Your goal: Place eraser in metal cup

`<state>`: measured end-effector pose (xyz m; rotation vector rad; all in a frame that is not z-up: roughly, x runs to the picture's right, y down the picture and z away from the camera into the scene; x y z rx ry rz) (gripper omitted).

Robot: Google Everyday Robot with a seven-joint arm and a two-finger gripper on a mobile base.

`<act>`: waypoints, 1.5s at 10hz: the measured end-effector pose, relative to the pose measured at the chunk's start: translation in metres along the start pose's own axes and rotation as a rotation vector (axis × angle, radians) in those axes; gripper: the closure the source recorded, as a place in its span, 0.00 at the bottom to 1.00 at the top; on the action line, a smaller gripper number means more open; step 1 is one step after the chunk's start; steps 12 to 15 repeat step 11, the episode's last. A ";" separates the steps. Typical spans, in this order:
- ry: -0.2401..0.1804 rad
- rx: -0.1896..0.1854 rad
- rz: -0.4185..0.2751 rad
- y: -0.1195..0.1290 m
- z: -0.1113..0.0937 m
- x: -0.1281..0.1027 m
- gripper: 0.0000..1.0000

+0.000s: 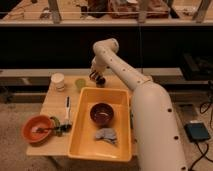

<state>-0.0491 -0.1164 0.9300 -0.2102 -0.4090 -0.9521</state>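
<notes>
My gripper (pixel 95 76) hangs at the back of the table, just behind the yellow tub. It sits right over and partly in front of the small dark metal cup (pixel 101 83), which stands to the right of the pale green cup. I cannot make out the eraser as a separate thing; a dark shape at the gripper tip may be it. My arm reaches in from the right and hides the table's right side.
A white paper cup (pixel 58 81) and a pale green cup (pixel 80 83) stand at the back left. A marker (pixel 67 107) lies left of the yellow tub (pixel 80 131), which holds a dark bowl (pixel 101 113) and a grey cloth (pixel 106 135). An orange bowl (pixel 36 129) is front left.
</notes>
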 end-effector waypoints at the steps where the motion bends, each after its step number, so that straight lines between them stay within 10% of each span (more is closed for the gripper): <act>1: -0.001 -0.011 -0.003 -0.001 -0.001 0.000 1.00; 15: -0.019 -0.054 0.017 0.026 -0.003 0.006 1.00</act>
